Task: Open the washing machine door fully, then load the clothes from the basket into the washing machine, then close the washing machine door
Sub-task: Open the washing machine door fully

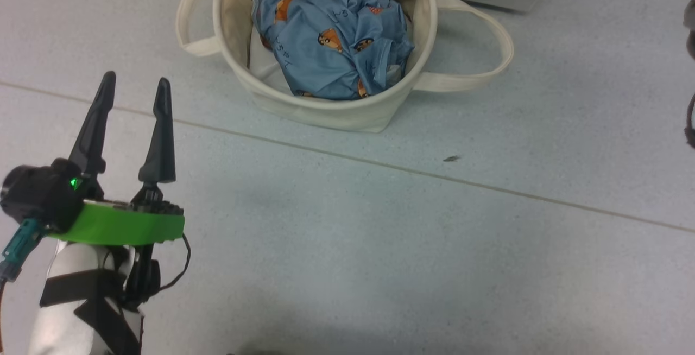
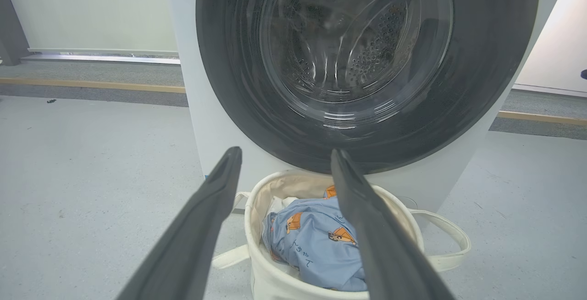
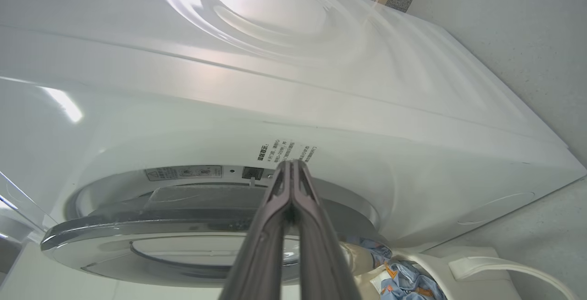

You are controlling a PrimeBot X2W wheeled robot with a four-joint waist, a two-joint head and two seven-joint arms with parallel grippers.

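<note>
The cream basket (image 1: 326, 111) stands on the floor against the washing machine (image 2: 192, 121), and the light blue clothes (image 1: 331, 35) with orange animals lie bunched inside it. My left gripper (image 1: 137, 79) hovers open and empty over the floor, to the basket's left and nearer to me, and points at the washing machine door (image 2: 220, 61). In the right wrist view the door (image 3: 137, 245) shows edge-on, with a gap between it and the machine's front (image 3: 321, 84). My right gripper (image 3: 291, 164) is shut, its fingers crossing the door's edge, tips by the printed text.
Pale grey floor (image 1: 380, 246) spreads open in front of the basket, crossed by a thin seam. The basket's loop handles (image 1: 488, 45) stick out to both sides. A wall with a low ledge (image 2: 91, 57) runs behind the machine.
</note>
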